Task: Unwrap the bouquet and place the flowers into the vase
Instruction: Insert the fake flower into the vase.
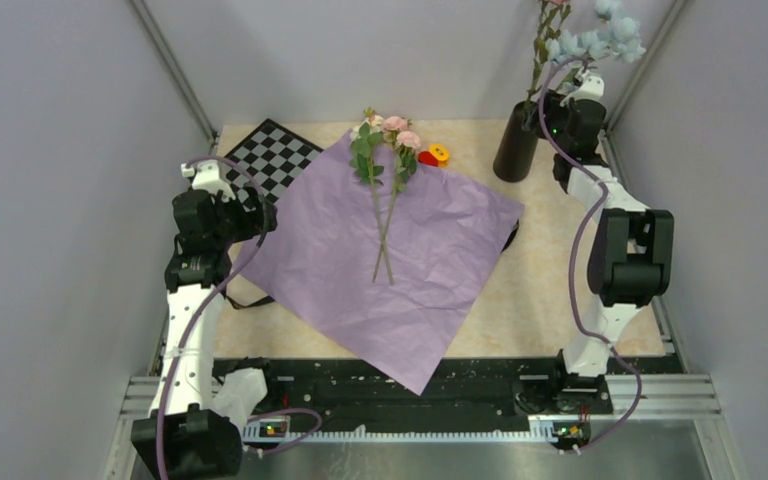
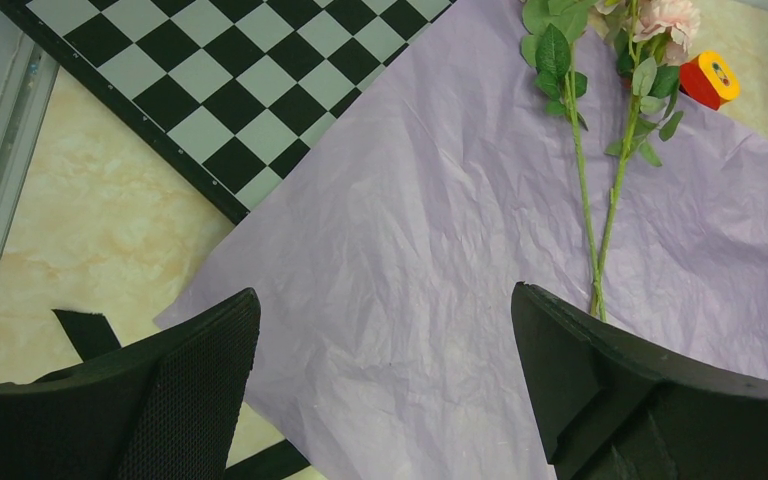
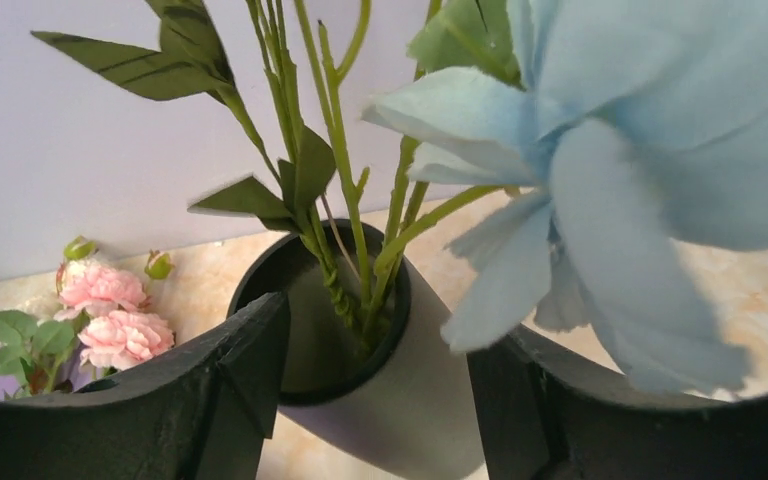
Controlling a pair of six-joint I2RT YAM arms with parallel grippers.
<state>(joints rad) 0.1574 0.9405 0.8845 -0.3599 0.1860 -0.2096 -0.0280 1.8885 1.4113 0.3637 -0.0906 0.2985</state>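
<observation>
Plainly the wrapper is off: the bouquet's paper (image 1: 400,260) lies spread flat, lilac side up, across the middle of the desk (image 1: 550,260), one corner hanging over the near edge. Lying open like this, it leaves the stems free to be picked singly.

Two pink-bloomed stems (image 1: 400,150) lie crossed on the paper, heads toward the far wall and cut ends toward the arms. A small red-and-yellow toy block (image 1: 434,156) sits just beside the blooms.

The vase (image 1: 516,143) stands upright at the far right of the desk, apart from the paper. It holds several green stems, topped by the light-blue flowers (image 3: 640,150) and a leafy pinkish sprig rising well above its rim. In the wrist view the stems lean against one side of the mouth, with room to spare inside.

The right claw (image 3: 380,330) is up at the vase mouth, its fingers parted to either side of the rim and pinching nothing. That looks like the letting-go end of a delivery.

The left claw (image 2: 385,295) hangs spread wide and empty over the paper's left edge, near the checkered board (image 1: 270,155). It is probably parked clear of the work.

By this reckoning the task is partly done, with the two pink stems yet to go in.
</observation>
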